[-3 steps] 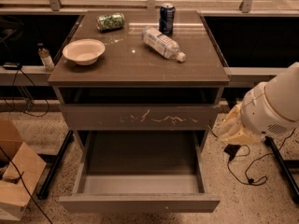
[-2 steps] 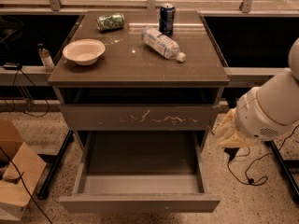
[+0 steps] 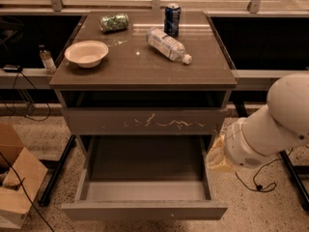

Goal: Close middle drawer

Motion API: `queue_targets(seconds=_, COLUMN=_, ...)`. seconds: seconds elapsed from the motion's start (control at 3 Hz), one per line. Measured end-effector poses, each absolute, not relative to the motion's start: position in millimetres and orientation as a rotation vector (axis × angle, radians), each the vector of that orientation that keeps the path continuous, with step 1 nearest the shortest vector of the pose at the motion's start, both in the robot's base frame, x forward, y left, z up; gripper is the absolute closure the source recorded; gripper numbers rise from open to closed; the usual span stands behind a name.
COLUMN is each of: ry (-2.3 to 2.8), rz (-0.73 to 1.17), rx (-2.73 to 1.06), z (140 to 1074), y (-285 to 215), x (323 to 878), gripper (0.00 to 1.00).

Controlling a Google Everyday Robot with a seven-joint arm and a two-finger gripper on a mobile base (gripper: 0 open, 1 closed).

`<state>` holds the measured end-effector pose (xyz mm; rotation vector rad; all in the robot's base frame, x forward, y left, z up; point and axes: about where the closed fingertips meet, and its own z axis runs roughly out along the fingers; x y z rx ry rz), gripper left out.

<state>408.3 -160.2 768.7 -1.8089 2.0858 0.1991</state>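
Note:
The middle drawer (image 3: 145, 210) is pulled far out of the grey-brown cabinet. Its plain flat front faces me at the bottom of the view, and its lighter grey inner box (image 3: 145, 170) holds nothing. Above it sits a closed drawer front with pale scratches (image 3: 145, 122). My gripper (image 3: 216, 154), tan and on a thick white arm (image 3: 275, 124), comes in from the right. It sits close against the outer right side of the open drawer, about halfway along its length, and holds nothing that I can see.
On the cabinet top (image 3: 140, 66) stand a white bowl (image 3: 86, 53), a green can lying on its side (image 3: 114, 22), an upright blue can (image 3: 172, 19) and a lying water bottle (image 3: 167, 44). A cardboard box (image 3: 17, 182) stands on the floor at left, and a cable (image 3: 256, 183) lies at right.
My arm and gripper have moved left and down, closer to the right side of the open drawer. The drawer has not moved.

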Motion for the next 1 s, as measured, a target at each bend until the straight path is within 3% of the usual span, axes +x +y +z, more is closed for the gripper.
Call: queue_targets(seconds=1.0, ry=2.051, rz=0.355, rx=-1.788, z=673, y=-129, x=404, gripper=1.00)
